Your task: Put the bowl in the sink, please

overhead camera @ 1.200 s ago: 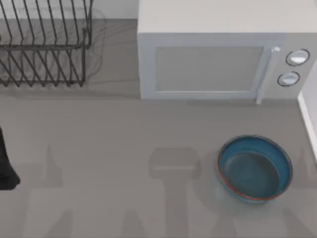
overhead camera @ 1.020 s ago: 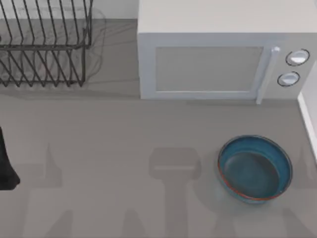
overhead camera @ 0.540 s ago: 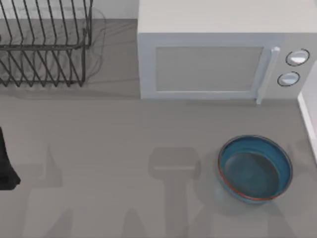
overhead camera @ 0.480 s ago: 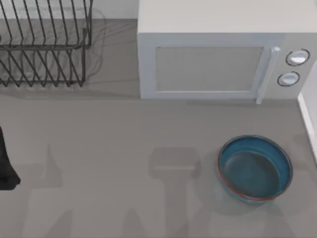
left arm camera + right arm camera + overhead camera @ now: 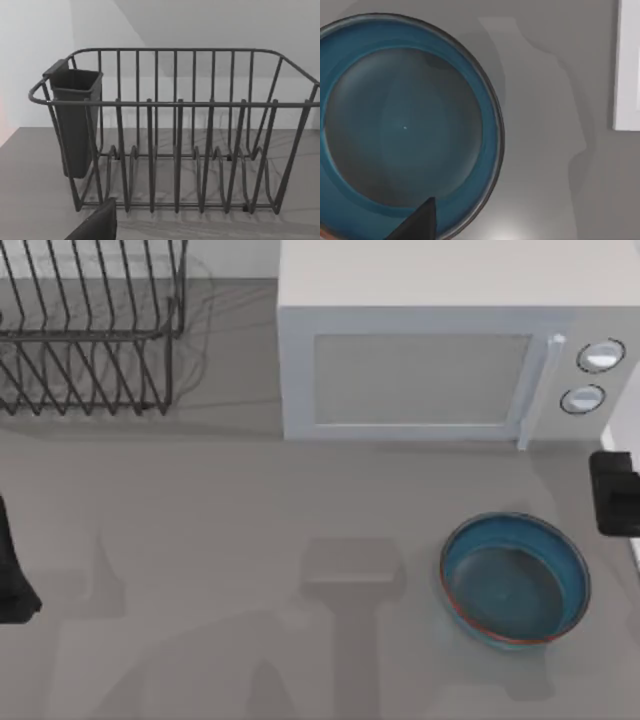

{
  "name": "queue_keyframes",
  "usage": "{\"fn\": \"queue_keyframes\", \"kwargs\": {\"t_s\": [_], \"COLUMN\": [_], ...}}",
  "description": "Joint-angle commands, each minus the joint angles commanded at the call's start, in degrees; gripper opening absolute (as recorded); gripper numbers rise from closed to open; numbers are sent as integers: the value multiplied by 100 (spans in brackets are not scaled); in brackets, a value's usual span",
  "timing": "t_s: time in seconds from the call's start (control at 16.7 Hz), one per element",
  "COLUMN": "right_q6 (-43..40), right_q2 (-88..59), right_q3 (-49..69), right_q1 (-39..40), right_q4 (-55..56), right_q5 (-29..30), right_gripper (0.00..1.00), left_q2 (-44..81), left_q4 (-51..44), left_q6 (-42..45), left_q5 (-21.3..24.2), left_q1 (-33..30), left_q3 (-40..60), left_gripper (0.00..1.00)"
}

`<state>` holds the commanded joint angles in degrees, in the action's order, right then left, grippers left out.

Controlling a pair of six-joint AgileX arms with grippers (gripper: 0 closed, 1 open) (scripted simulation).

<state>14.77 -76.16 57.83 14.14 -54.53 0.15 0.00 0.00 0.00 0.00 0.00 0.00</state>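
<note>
1. Plainly, the round, deep, glossy blue bowl with a thin red-brown rim line [image 5: 514,580] sits upright on the flat grey matte bench [image 5: 220,540], toward the right side, in front of the boxy white microwave [image 5: 450,360] and well apart from it. Nothing holds it yet.

2. At the right edge of the top view a dark block of my right arm [image 5: 614,492] hangs beside and just beyond the bowl's far-right rim. The right wrist view looks straight down into the bowl [image 5: 405,125], with one dark tip of the right tool [image 5: 417,224] over the rim; whether that tool is released or clenched I cannot tell.

3. Likely trouble: the wall is smooth, curved and shiny, so a two-finger pinch on the thin rim could slide off, or tip the bowl as it lifts. A descent slightly off the rim would push the bowl across the smooth bench instead of straddling its wall.

4. A white edge [image 5: 622,455] borders the bench just right of the bowl; I judge it may be the sink's side, though I cannot confirm this. Carrying too low could knock the bowl against it.

5. My left arm [image 5: 12,570] stays parked at the bench's left edge, facing the dark wire dish rack [image 5: 175,135] with its dark cup-like holder [image 5: 75,120]; its tool's state I cannot tell either.
</note>
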Motion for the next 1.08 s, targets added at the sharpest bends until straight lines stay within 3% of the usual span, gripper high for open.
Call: {"fn": "queue_keyframes", "kwargs": {"t_s": [0.48,0.84,1.08], "right_q6": [390,381,392], "right_q2": [-1950,-1974,-2257], "right_q3": [1619,1529,951], "right_q1": [387,368,387], "right_q4": [-1381,-1278,-390], "right_q5": [-13,-14,-13], "right_gripper": [100,100,100], "left_q2": [0,0,0], "left_q4": [0,0,0], "left_q6": [0,0,0], "left_q5": [0,0,0], "left_q1": [0,0,0], "left_q3": [0,0,0], "left_gripper": [100,100,100]}}
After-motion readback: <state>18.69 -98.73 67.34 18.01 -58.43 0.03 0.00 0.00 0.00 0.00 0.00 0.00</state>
